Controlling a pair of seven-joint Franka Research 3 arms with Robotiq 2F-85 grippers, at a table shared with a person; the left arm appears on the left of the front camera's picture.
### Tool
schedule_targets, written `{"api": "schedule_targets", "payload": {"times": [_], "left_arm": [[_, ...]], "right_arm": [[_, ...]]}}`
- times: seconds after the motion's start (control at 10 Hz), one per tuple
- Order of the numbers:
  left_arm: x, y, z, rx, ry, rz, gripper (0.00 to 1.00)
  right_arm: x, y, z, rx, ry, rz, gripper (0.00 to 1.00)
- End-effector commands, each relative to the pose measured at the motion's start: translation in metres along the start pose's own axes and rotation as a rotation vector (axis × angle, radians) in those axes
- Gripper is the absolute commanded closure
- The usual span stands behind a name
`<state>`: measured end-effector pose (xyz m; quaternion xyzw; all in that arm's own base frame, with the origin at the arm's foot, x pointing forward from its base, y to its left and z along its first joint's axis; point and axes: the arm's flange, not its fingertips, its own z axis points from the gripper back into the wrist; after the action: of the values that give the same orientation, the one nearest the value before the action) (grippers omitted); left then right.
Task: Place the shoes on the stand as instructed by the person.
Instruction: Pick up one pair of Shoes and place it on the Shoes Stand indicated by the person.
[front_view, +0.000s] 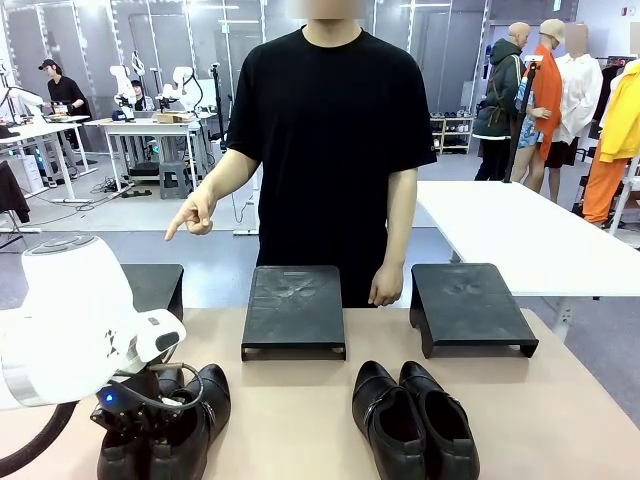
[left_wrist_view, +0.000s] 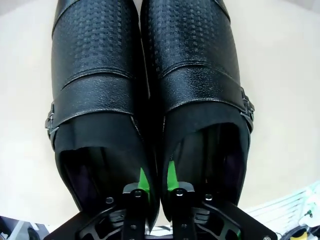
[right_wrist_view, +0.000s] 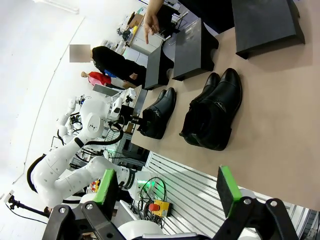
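Both left-pair shoes lie lengthwise, toes toward the person, left claw clamped on their inner walls.

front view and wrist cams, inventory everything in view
left pair of shoes: 2, glossy black, table's near left
right pair of shoes: 2, glossy black, near edge right of centre
stands: 3, black, far-side row: left stand, middle stand, right stand
table: 1, tan, between robot and person
person: 1, black T-shirt, far side; pointing hand toward robot's left, other hand by middle stand
left gripper: 1, black, shut on left pair's adjoining inner walls
right gripper: 1, black, open, at table's near side
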<state>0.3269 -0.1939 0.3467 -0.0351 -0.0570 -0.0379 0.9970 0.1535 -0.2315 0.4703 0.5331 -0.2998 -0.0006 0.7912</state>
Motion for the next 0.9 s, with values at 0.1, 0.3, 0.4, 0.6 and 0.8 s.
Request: {"api": "schedule_targets", "payload": {"times": [0.1, 0.3, 0.4, 0.6, 0.8], "left_arm": [[-0.040, 0.021, 0.003, -0.005, -0.001, -0.019, 1.00], [-0.042, 0.024, 0.046, -0.018, -0.015, -0.036, 1.00], [-0.042, 0.031, 0.078, -0.021, -0.014, -0.060, 1.00], [-0.037, 0.062, 0.137, -0.038, -0.055, -0.120, 1.00], [-0.027, 0.094, 0.169, -0.048, -0.096, -0.140, 1.00]], "right_arm": [[0.001, 0.001, 0.001, 0.005, -0.009, 0.022, 0.00], [0.001, 0.001, 0.001, 0.005, -0.009, 0.022, 0.00], [0.001, 0.001, 0.001, 0.005, -0.009, 0.022, 0.00], [0.001, 0.001, 0.001, 0.005, -0.009, 0.022, 0.00], [0.001, 0.001, 0.001, 0.005, -0.009, 0.022, 0.00]]}}
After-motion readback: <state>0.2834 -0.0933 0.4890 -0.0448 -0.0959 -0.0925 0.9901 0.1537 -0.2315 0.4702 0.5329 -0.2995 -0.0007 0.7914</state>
